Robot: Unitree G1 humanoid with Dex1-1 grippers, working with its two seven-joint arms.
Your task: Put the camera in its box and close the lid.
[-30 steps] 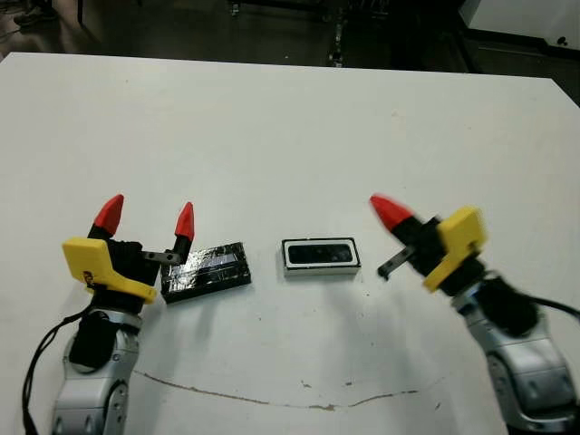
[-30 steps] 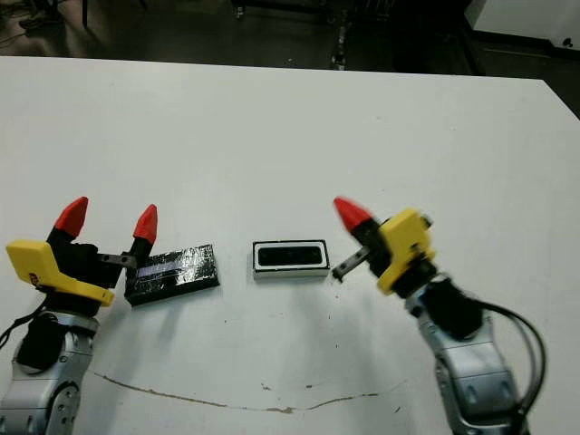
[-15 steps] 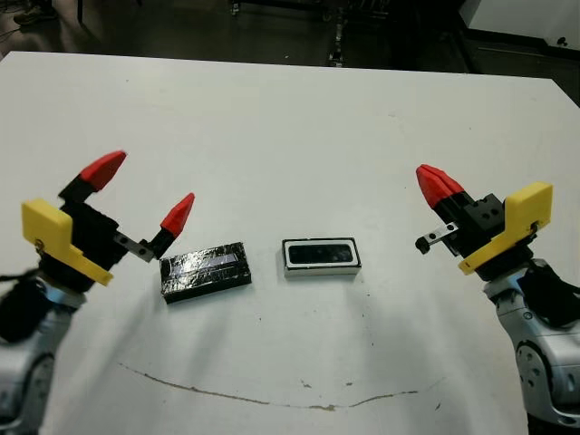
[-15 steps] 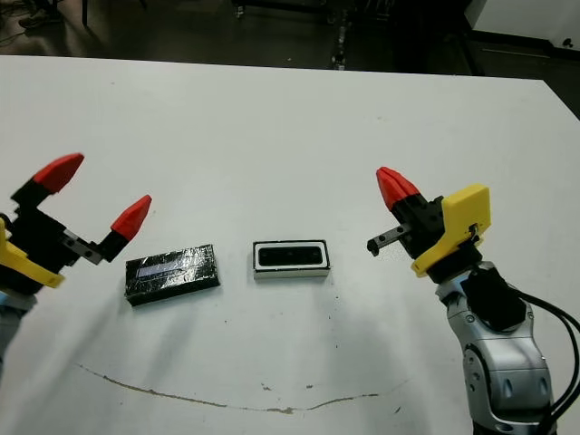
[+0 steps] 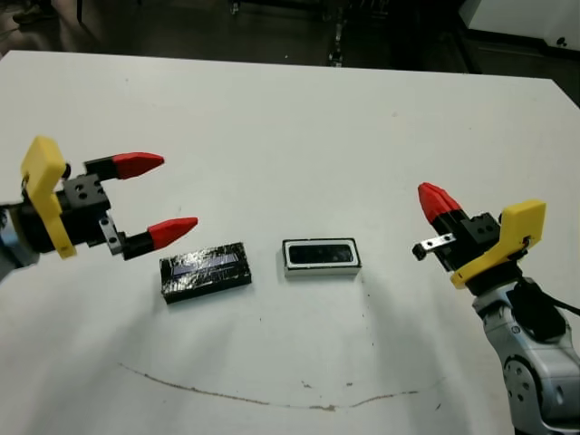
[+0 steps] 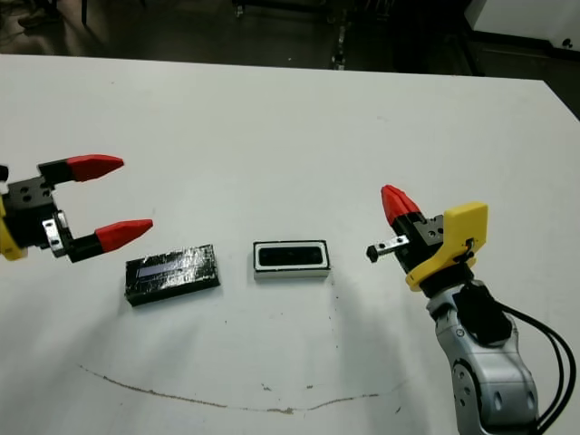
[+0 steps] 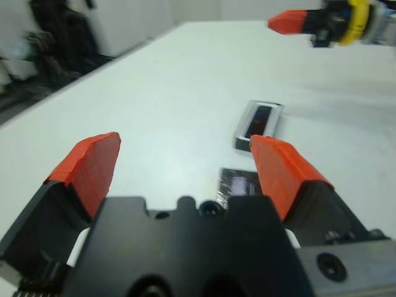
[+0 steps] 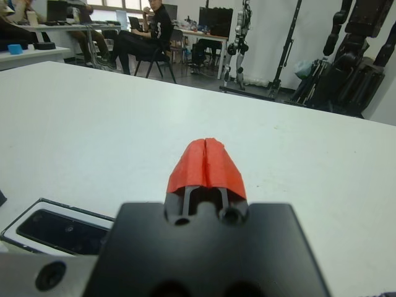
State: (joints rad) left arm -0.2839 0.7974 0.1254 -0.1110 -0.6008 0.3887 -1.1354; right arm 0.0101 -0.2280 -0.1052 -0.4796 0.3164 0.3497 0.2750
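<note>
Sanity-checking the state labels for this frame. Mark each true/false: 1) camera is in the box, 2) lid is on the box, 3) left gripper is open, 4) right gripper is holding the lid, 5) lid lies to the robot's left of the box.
1. True. The camera lies inside the box.
2. False. The lid lies flat on the table, apart from the box, which is uncovered.
3. True. The left gripper has its fingers spread wide and holds nothing.
4. False. The right gripper is shut on nothing, off to the box's right, far from the lid.
5. True. The lid is on the robot's left side of the box.
</note>
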